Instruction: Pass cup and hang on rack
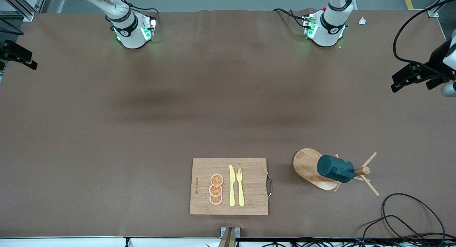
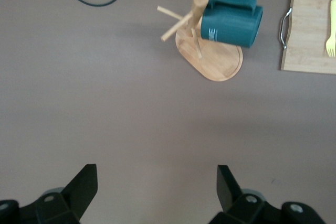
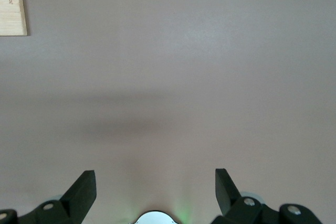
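We find the cup (image 1: pixel 336 168) hanging on the rack (image 1: pixel 309 165), tipped sideways on a peg, over the oval base; its handle shows in the left wrist view only. The rack stands at approx. 3 o'clock of the cutting board (image 1: pixel 249 204), well apart. Left gripper (image 2: pixel 157 187) hangs over bare table w/ fingers spread, nothing between. Right gripper (image 3: pixel 156 190) likewise spread and empty; in the front view it's cut off at the frame edge.
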{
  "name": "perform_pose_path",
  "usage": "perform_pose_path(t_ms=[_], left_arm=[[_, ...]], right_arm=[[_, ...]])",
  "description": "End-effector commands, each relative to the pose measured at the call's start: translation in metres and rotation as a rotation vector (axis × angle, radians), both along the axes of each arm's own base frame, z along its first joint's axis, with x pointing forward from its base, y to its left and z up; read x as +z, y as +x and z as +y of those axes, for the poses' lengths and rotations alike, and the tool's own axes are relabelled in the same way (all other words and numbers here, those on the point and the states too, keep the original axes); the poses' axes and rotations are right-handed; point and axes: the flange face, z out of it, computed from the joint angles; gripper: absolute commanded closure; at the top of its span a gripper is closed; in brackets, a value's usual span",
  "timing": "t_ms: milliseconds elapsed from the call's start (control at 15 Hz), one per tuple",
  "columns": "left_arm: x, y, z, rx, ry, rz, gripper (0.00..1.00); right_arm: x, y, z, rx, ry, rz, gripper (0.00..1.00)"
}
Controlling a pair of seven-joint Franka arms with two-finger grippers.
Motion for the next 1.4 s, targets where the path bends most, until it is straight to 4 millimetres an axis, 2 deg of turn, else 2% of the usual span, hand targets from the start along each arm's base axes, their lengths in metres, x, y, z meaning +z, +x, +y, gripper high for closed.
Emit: perform_pose_path(t_ms=[0,133,465,864,1063,1329], left_arm=[[-0.004,-0.030,0.001,-0.017,0.009,-0.019,0.00],[0.004,-0.037,0.002,-0.014,0.010,-0.017,0.00],[0.002,-0.042,0.002,-0.016,0.015,0.016,0.00],[0.011,-0.055,-0.016,-0.051,0.015,0.027,0.00],[0.010,-0.056,-0.030,-0.089,0.016,0.029,0.00],[0.004,-0.051,-0.026,-0.148,-0.003,0.042,0.00]], right_arm=[[0.002,-0.005,0.000,0.014,-0.017,-0.003,0.00],[0.003,-0.005,0.000,0.014,-0.017,-0.006,0.00],[0.002,-0.004,0.000,0.014,-0.017,-0.005,0.00],[0.003,-0.005,0.000,0.014,-0.017,-0.006,0.00],[0.003,-0.005,0.000,0.014,-0.017,-0.006,0.00],[0.002,-0.005,0.000,0.014,-0.017,-0.005,0.00]])
